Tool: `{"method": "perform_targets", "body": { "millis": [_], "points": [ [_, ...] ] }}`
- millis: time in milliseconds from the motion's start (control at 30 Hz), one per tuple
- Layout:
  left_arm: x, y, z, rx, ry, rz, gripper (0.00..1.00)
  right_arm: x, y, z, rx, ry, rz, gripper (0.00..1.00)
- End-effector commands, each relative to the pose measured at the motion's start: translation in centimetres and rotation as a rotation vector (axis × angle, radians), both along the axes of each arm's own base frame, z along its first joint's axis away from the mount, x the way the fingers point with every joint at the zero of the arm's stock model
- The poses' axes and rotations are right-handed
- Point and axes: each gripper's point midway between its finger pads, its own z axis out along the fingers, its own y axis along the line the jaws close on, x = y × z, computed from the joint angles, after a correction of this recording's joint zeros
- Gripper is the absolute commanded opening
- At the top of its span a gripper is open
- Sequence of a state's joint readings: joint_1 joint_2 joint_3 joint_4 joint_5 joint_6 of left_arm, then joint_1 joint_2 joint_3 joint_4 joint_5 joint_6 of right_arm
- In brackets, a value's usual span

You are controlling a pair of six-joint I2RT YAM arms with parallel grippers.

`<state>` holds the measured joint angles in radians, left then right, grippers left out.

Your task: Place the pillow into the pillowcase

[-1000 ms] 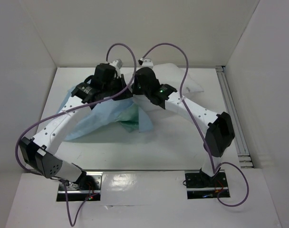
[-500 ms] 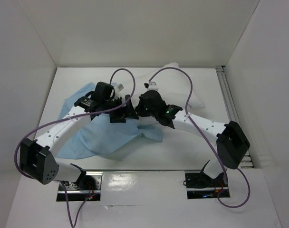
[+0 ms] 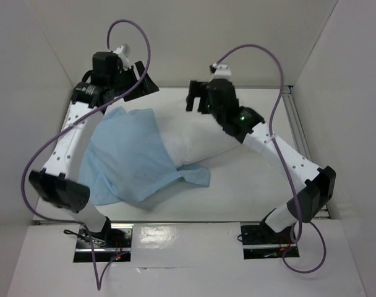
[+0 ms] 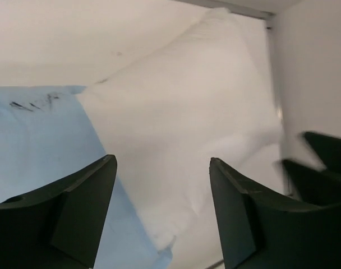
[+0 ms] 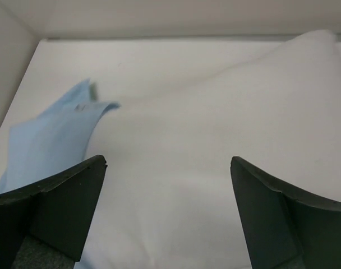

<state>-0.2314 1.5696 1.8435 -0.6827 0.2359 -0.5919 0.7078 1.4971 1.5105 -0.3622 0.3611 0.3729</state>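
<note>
Left gripper (image 4: 162, 165) and right gripper (image 5: 168, 162) have lifted off plump pillow (image 3: 197, 143), limp pillowcase (image 3: 123, 158).

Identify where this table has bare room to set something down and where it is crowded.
Bare table lies between the arm bases and the pillow, and along the back wall behind it. The pillowcase crowds the left-centre.

Pillowcase (image 3: 129, 164): light blue, spread left of centre, covering the pillow's left end.
Pillow (image 3: 197, 145): white, mid-frame, right part bare.
Left gripper (image 3: 141, 83): upper left, holding nothing.
Right gripper (image 3: 197, 101): upper centre, above the pillow.
</note>
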Motion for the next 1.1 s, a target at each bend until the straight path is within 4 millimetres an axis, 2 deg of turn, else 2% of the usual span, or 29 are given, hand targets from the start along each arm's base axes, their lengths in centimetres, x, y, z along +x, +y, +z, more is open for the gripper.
{"method": "perform_targets", "body": {
  "millis": [0,33,67,100,167,200,233,333,367,400,467,500,533,567,600,633,667,800,900,967,1000,1067],
  "points": [
    [3.3,2.5,-7.2,0.182,0.197,0.131,0.81,4.4,-6.4,-0.1,-0.086,0.057,-0.144,1.0],
    [3.5,2.7,-8.6,0.207,0.242,0.141,0.81,6.4,-8.7,-0.8,-0.092,0.094,-0.19,1.0],
    [4.3,2.6,-10.9,0.231,0.293,0.132,0.81,7.2,-9.4,-1.3,-0.086,0.123,-0.186,1.0],
    [4.7,2.9,-11.8,0.253,0.317,0.148,0.82,8.4,-11.7,-1.8,-0.087,0.148,-0.229,1.0],
    [4.8,2.5,-12.8,0.283,0.354,0.133,0.82,9.7,-13.3,-4.2,-0.097,0.227,-0.241,1.0],
    [5.0,2.2,-14.3,0.308,0.387,0.131,0.82,10.3,-14.0,-4.6,-0.095,0.236,-0.241,1.0],
    [5.2,2.6,-14.8,0.326,0.4,0.144,0.8,10.8,-15.7,-5.6,-0.092,0.268,-0.265,1.0],
    [4.8,2.3,-16.1,0.35,0.435,0.137,0.73,11.3,-16.7,-9.1,-0.065,0.335,-0.24,1.0],
    [4.6,2.3,-16.6,0.355,0.448,0.136,0.6,11.4,-17.5,-10.9,-0.056,0.363,-0.241,1.0],
    [4.6,2.3,-16.6,0.355,0.448,0.136,0.51,11.2,-16.4,-12.2,-0.033,0.39,-0.189,1.0],
    [4.6,2.3,-16.1,0.352,0.44,0.137,0.32,11.0,-16.0,-14.3,-0.012,0.425,-0.153,1.0],
    [4.6,2.3,-16.1,0.352,0.44,0.137,0.19,10.6,-15.0,-16.0,0.012,0.461,-0.102,0.95],
    [4.8,2.3,-16.0,0.349,0.431,0.138,0.13,10.3,-14.5,-16.7,0.027,0.468,-0.075,0.8],
    [5.0,2.3,-15.5,0.35,0.414,0.133,0.1,10.0,-14.1,-17.0,0.057,0.466,-0.063,0.6],
    [5.0,2.0,-14.6,0.333,0.393,0.125,0.07,9.5,-13.8,-17.3,0.082,0.448,-0.052,0.14],
    [5.2,2.0,-14.2,0.329,0.383,0.126,0.01,9.2,-13.8,-17.3,0.097,0.44,-0.059,0.0],
    [5.3,1.6,-13.5,0.314,0.368,0.117,0.0,8.7,-13.3,-17.3,0.106,0.435,-0.054,0.0],
    [5.6,2.2,-11.9,0.259,0.346,0.107,0.0,7.3,-14.8,-17.2,0.067,0.411,-0.106,0.0],
    [5.4,1.4,-9.1,0.201,0.287,0.057,0.0,6.4,-15.4,-17.0,0.044,0.415,-0.123,0.0],
    [5.3,0.4,-8.3,0.161,0.272,0.011,0.0,6.1,-15.5,-16.1,0.049,0.394,-0.121,0.0],
    [4.9,-0.6,-7.4,0.115,0.256,-0.043,0.0,5.5,-14.6,-15.9,0.055,0.394,-0.105,0.0],
    [4.5,-3.6,-6.7,0.056,0.227,-0.138,0.0,4.7,-13.4,-13.5,0.081,0.343,-0.073,0.0]
  ]
}}
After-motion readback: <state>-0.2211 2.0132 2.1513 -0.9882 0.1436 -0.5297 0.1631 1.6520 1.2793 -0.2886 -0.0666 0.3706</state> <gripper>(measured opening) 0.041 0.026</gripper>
